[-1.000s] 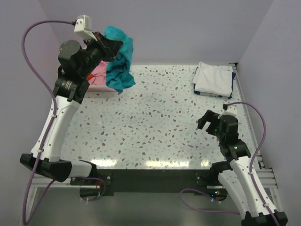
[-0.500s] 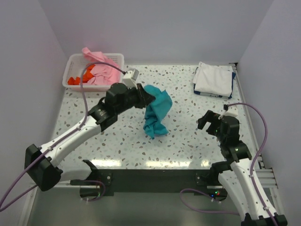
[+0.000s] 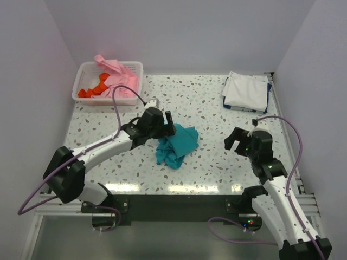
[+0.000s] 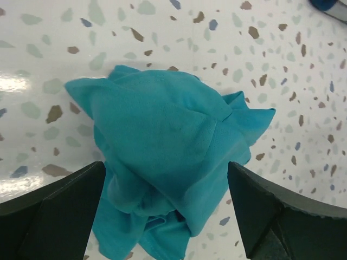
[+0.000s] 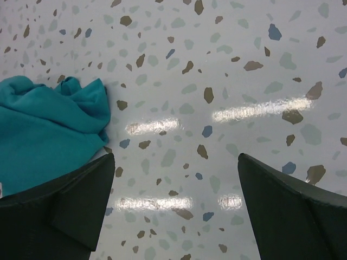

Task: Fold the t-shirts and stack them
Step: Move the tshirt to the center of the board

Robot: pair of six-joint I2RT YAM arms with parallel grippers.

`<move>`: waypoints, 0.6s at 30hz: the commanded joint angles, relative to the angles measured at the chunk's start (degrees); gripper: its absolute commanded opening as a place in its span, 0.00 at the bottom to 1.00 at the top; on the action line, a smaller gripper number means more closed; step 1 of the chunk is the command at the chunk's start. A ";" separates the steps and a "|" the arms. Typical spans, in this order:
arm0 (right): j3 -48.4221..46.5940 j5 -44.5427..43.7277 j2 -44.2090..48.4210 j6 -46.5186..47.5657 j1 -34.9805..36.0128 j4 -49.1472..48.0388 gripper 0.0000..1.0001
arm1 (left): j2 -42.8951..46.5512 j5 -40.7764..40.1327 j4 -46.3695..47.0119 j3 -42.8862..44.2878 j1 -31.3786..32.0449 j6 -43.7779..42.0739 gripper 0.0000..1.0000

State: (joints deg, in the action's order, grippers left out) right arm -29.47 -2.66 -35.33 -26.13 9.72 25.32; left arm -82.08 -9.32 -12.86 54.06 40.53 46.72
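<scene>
The left arm point(image 3: 102, 148) and the right arm point(image 3: 279, 203) had smooth white shells on their long links and black housings at the joints. Each one ended in a black claw, the left claw point(image 3: 169, 128) and the right claw point(image 3: 234, 142), with broad, matte, wedge-shaped fingers point(image 4: 54, 214). A thin purple cable point(image 3: 115, 108) looped free beside each arm, and a small white camera block point(image 3: 153, 102) sat on the left wrist.

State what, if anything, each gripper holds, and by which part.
Nothing is held. The left gripper stands open over the crumpled teal t-shirt; the right gripper is open and empty.
</scene>
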 commanded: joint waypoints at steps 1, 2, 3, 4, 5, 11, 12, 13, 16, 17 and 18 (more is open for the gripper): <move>-0.14 2.48 -1.75 1.17 0.04 -2.29 0.99 | 2.10 -10.53 -6.72 4.82 -0.19 0.83 1.00; -0.23 2.57 -1.85 1.34 -0.05 -2.73 0.99 | 4.02 -13.50 -8.65 4.82 -0.28 0.83 1.00; -0.15 3.79 -2.02 1.52 -0.05 -2.91 0.99 | 5.34 -14.83 -9.71 4.56 -0.37 0.74 1.00; -0.15 3.97 -1.93 1.69 -0.05 -3.08 0.99 | 6.66 -16.33 -10.86 3.60 -0.37 0.83 1.00; -0.06 4.41 -1.76 1.78 -0.05 -3.26 0.99 | 9.54 -19.13 -13.39 2.90 -0.37 1.61 1.00; 0.38 15.11 -2.28 4.42 -0.05 -9.30 0.99 | 23.08 -19.53 -19.30 -8.34 -0.81 3.82 1.00; 0.47 21.31 -2.63 4.51 -0.05 -10.63 0.99 | 24.50 -17.85 -18.96 -11.67 -0.81 3.38 1.00; 0.38 23.90 -3.94 4.42 0.04 -11.86 0.99 | 25.82 -16.01 -18.34 -13.35 -0.81 2.77 1.00; -1.02 32.87 -7.02 2.59 0.22 -16.87 0.99 | 30.22 -4.86 -11.59 -20.82 -0.72 -1.35 1.00; -1.20 34.02 -7.73 1.88 0.48 -19.58 0.99 | 31.71 2.74 -4.96 -22.93 -0.81 -2.59 1.00; -1.55 35.34 -8.60 1.26 1.44 -20.65 0.99 | 32.07 6.47 -1.24 -27.21 -0.72 -3.12 1.00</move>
State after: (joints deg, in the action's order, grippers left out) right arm -29.43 21.61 -41.78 -23.46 9.89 13.91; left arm -51.66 -17.39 -25.08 33.69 39.79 47.18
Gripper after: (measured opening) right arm 0.987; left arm 0.997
